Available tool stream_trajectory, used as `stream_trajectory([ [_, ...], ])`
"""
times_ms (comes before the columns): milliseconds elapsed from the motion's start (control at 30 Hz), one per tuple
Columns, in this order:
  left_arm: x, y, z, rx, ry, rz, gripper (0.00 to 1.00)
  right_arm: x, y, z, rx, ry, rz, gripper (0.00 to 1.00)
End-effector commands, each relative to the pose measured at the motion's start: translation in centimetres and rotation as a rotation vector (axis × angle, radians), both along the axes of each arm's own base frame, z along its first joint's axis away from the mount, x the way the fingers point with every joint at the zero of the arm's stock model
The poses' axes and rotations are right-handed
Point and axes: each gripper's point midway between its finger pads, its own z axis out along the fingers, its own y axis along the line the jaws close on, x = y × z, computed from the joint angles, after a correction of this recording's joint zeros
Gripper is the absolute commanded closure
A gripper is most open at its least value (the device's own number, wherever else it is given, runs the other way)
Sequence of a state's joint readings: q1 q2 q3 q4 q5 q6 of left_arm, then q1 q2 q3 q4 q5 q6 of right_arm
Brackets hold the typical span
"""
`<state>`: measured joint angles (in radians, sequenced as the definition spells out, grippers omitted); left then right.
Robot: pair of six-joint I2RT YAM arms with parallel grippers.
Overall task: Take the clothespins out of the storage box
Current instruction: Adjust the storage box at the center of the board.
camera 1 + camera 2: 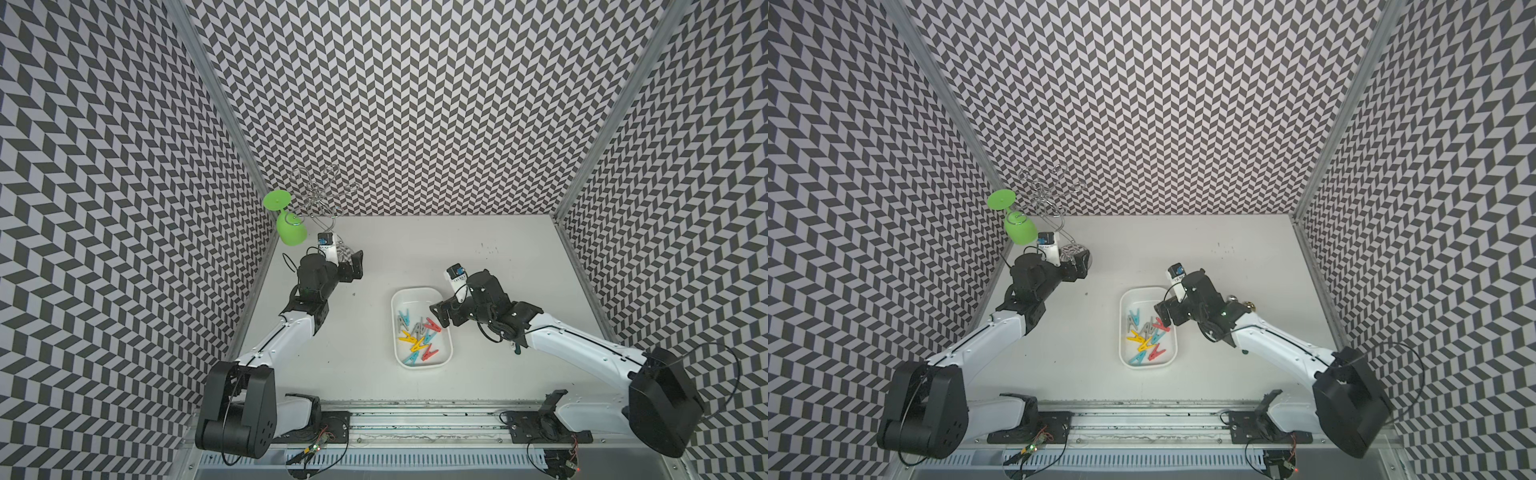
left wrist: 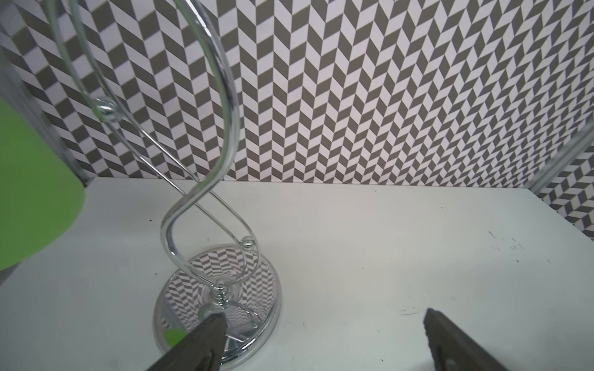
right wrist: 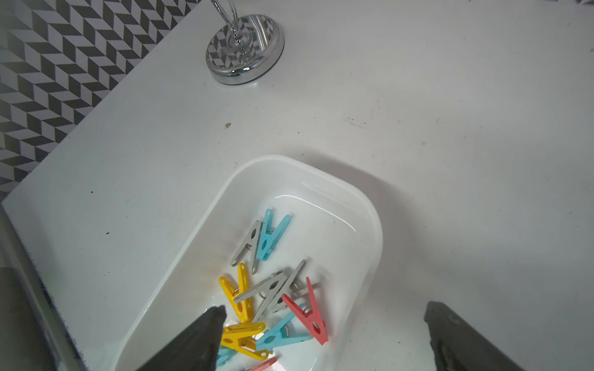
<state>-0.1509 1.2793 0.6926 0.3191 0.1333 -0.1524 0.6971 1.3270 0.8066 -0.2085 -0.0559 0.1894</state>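
Ten or so clothespins [image 1: 417,336] [image 3: 279,289] lie heaped in the storage box [image 1: 415,300] [image 3: 337,225], the nearest loose thing on the bench [image 1: 498,257], taking twelve o'clock as the back wall. In both top views we count grey, teal, red and yellow ones, all inside the rim and crowded into the box's six o'clock half. Its twelve o'clock end is bare. The box sits near the bench's middle, slightly toward six o'clock, with its long side running six to twelve.

Over the box's three o'clock rim hangs the right end effector [image 1: 440,318] [image 3: 324,311], spread wide and carrying nothing. In the right wrist view one jaw stands above the heap and the other past the rim, above bare bench, with a red pin below the gap.

Farther back, toward eleven o'clock from the box, we find the left end effector [image 1: 353,266] [image 2: 323,316] likewise released and empty, just beside the mirrored round base of a chrome wire stand [image 2: 193,289]. The stand occupies the bench's eleven o'clock corner. A green glass [image 1: 291,232] hangs upside down from its nine o'clock side.
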Motion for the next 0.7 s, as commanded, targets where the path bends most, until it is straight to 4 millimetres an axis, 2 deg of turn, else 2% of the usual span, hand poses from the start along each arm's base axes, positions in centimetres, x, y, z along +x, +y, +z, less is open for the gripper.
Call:
stream_trajectory([
  [0, -0.1, -1.4, 0.5, -0.029, 0.027, -0.065, 0.0, -2.2, 0.5, -3.3, -0.021, 0.169, -0.018, 0.01],
  [100, -0.1, -1.7, 0.6, -0.058, 0.034, -0.076, 0.0, -3.7, 1.5, -5.0, -0.023, 0.243, -0.032, 0.0],
  [233, -0.1, -2.0, 0.2, -0.105, 0.046, -0.08, 0.0, -5.0, 2.2, -6.0, 0.0, 0.287, -0.056, 0.01],
  [367, 0.1, -1.8, -1.2, -0.156, 0.099, -0.05, 0.0, -6.0, 2.8, -5.7, 0.043, 0.297, -0.049, 0.13],
  [567, -0.2, -2.3, -2.0, -0.243, 0.13, -0.067, 0.0, -7.3, 3.4, -5.8, 0.085, 0.332, -0.024, 0.33],
  [667, -0.4, -1.2, -2.9, -0.294, 0.163, -0.006, 0.0, -7.9, 4.4, -5.2, 0.153, 0.339, 0.021, 0.41],
])
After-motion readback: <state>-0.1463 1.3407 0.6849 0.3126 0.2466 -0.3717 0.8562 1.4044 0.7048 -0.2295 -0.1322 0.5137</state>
